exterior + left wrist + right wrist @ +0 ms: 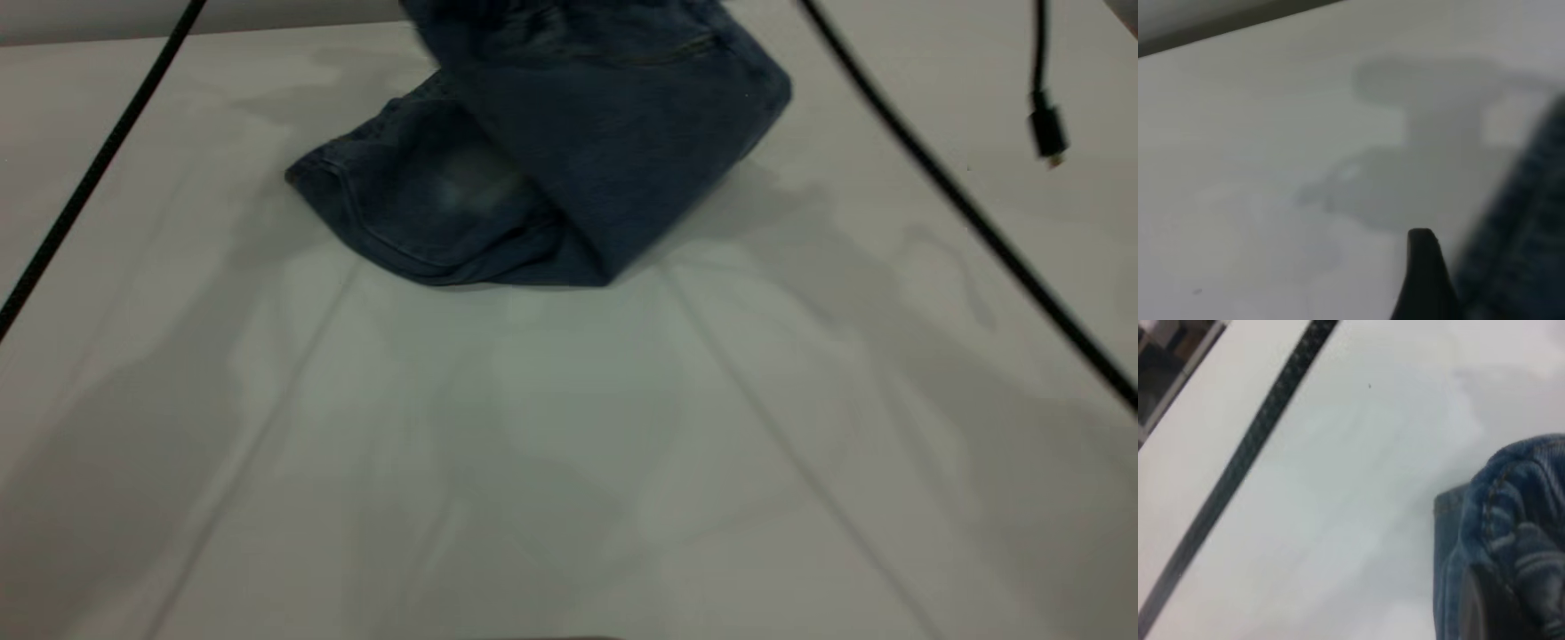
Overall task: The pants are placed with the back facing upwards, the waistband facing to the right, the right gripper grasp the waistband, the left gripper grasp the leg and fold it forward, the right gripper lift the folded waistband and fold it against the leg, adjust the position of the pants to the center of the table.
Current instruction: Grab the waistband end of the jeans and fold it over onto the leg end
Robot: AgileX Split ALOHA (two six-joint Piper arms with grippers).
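The table (pixel 569 462) filled the view. The jeans (pixel 569 151) lay folded at its far edge, their top cut off. Two cables (pixel 960 204) crossed overhead. Bunched denim seemingly sat in the right gripper (pixel 1511 613); the left gripper (pixel 1425 280) showed one dark finger beside the cloth, its opening unclear.

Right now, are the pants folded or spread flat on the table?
Folded. The pants sit as a compact bundle on the table, an upper denim layer doubled over a lower one, with a rounded fold edge nearest the camera.

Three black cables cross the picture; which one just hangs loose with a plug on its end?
The short cable at the far right: it ends in a dangling plug, while the two long cables run on diagonally past the frame's edges.
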